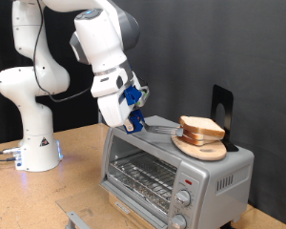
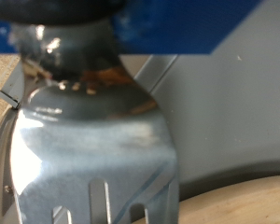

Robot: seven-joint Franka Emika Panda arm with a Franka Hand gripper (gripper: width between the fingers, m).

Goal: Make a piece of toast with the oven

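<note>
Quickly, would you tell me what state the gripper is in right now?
Gripper: shut on a metal spatula, above the oven top.

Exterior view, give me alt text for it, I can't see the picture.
A white robot arm's gripper holds a metal spatula over the top of a silver toaster oven, reaching toward a stack of bread slices on a round wooden plate sitting on the oven's top. The oven stands on a wooden table, its wire rack showing.

A: The boxy silver-grey metal oven looks brushed, its wire rack shiny.
B: The grey spatula blade is glossy, smeared; the round wooden plate matt, the bread soft
</note>
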